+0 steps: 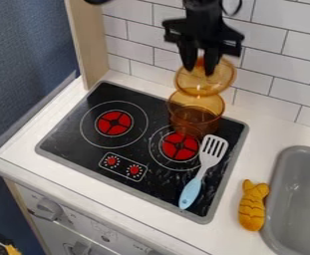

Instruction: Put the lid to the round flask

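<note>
Gripping the amber lid [204, 86] above the round flask [196, 119], the end effector [200, 69].

- Stove [67, 139]: mid-frame, on the bench [25, 149].
- Flask [196, 119]: stove's back right; lid [207, 86] above it.
- Spatula [202, 172]: stove's right side, before the flask.
- Fish [253, 205]: on the bench, between stove and sink [303, 199], lower right.
- Wall [267, 89]: behind.

A black stove top [77, 139] with red burners [108, 119] is set in the white table [110, 205]. On its right part, a slotted spatula [202, 172] is laid, blue handle [191, 191] toward the frame's bottom. At lower right, a yellow-orange fish-shaped toy [253, 206] is placed beside the grey sink [303, 199].
</note>
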Motion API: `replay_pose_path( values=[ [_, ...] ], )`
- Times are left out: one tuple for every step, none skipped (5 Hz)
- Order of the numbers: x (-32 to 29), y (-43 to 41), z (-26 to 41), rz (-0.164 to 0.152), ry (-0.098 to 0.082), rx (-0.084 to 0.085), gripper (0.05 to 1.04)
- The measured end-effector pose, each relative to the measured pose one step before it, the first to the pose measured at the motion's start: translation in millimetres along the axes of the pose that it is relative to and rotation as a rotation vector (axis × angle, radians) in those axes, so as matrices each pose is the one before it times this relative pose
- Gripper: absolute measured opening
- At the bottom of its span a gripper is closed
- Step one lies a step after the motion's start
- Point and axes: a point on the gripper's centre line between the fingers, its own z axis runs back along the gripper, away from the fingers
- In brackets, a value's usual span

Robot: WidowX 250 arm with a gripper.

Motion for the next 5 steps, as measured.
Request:
replay_pose_path(
  values=[
    [-4.46, 1.14, -13.95, -0.0119, 0.0306, 0.0134, 0.372],
    [-2.34, 1.86, -5.23, -0.005, 0.0173, 0.01, 0.372],
    [-7.09, 0.64, -13.9, -0.0155, 0.0437, 0.0082, 0.372],
    [0.35, 1.35, -1.63, -0.0038, 0.005, 0.0096, 0.372],
    [0.78, -0.59, -4.37, -0.0102, 0.0058, 0.0022, 0.441]
  ],
)
